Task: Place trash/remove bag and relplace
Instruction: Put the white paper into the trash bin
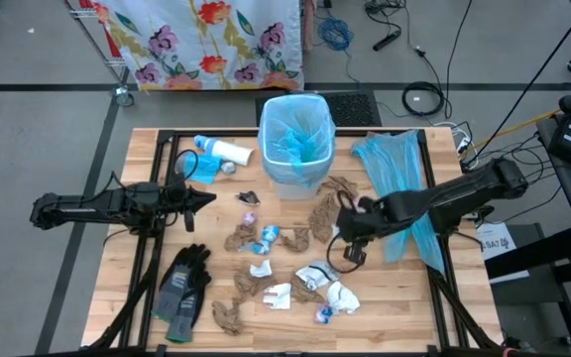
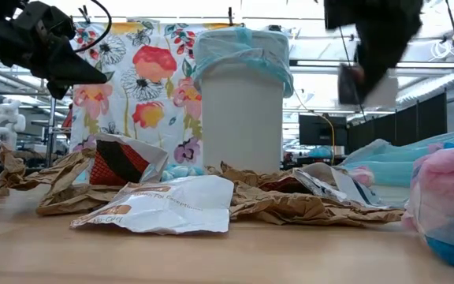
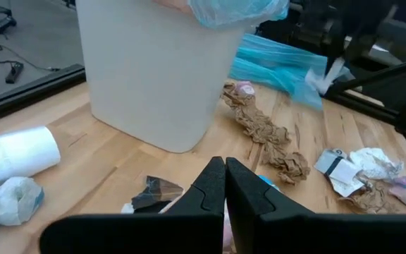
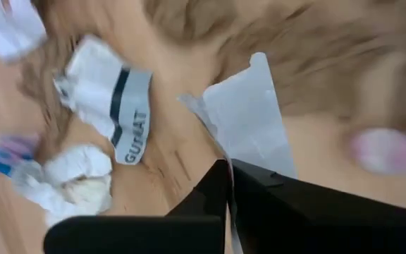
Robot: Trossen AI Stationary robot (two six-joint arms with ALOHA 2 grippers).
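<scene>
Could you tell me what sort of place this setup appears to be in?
Probably a robotics lab or workshop: a wooden table on a dark frame, loose cables on the grey floor, and an open industrial hall behind, with a floral cloth hung as backdrop.

The left arm stretches in from the table's left side, its left gripper (image 1: 206, 197) hovering closed above the surface. The right arm reaches in from the right, elbow bent, its right gripper (image 1: 351, 254) raised off the table, fingers (image 4: 220, 185) pinched together.
</scene>
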